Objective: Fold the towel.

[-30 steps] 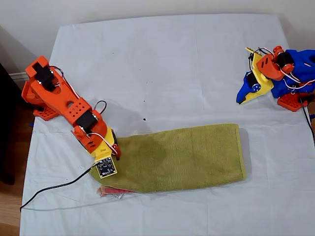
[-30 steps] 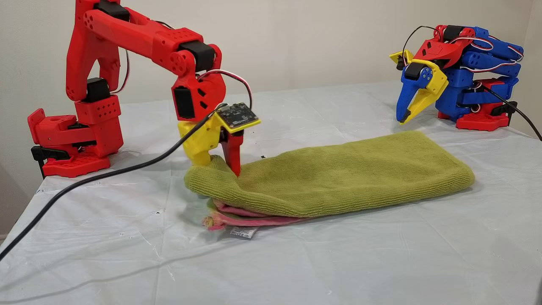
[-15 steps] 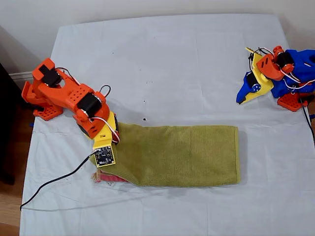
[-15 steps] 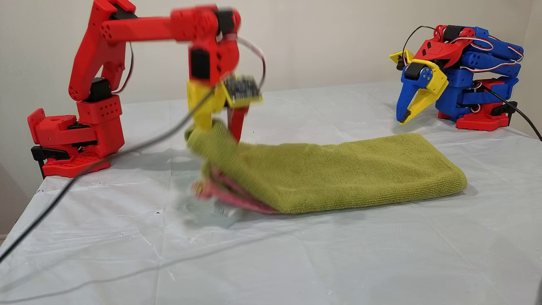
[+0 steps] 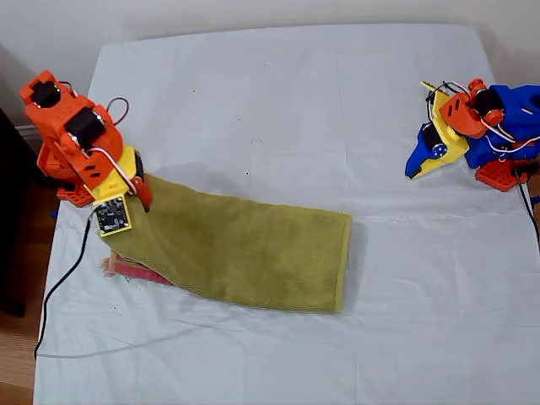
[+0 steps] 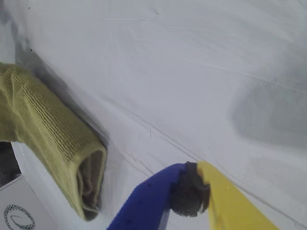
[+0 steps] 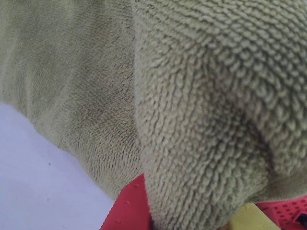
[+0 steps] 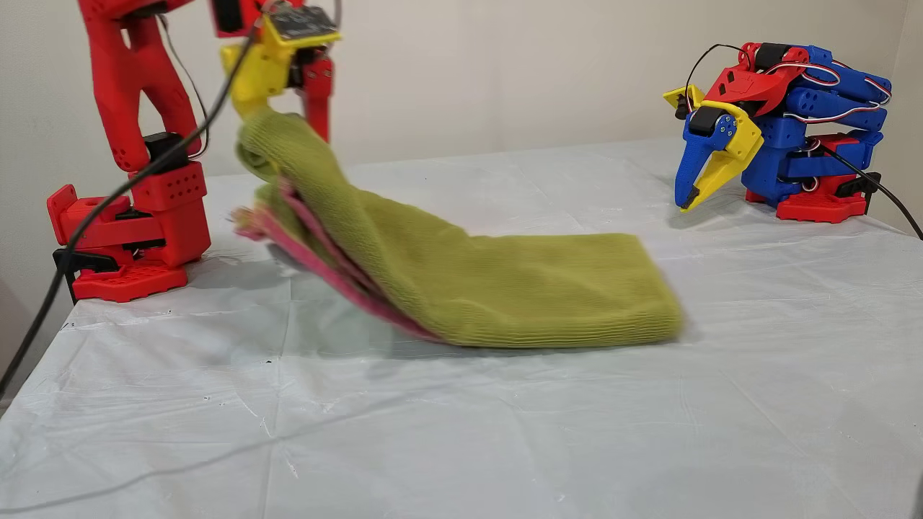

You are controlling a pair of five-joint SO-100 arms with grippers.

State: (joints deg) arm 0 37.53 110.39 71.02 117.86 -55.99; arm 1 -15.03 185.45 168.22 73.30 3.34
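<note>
Pinched between the jaws of my second gripper (image 8: 285,101), one end of the folded olive-green towel (image 5: 245,253) is being held aloft at the exterior view's left, its far end lying on the white-covered worktop (image 5: 295,110), while my first gripper (image 5: 419,167) is being kept pressed together, well apart.

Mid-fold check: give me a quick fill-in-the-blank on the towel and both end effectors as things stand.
1. My second end effector is shut on one end of the ____.
2. That gripped end of the towel hangs above the table, while its far end rests on the white ____.
3. My first end effector is holding ____.
4. The hems showing under the lifted end are ____ in colour.

Missing words: towel; tablecloth; nothing; pink-red
</note>
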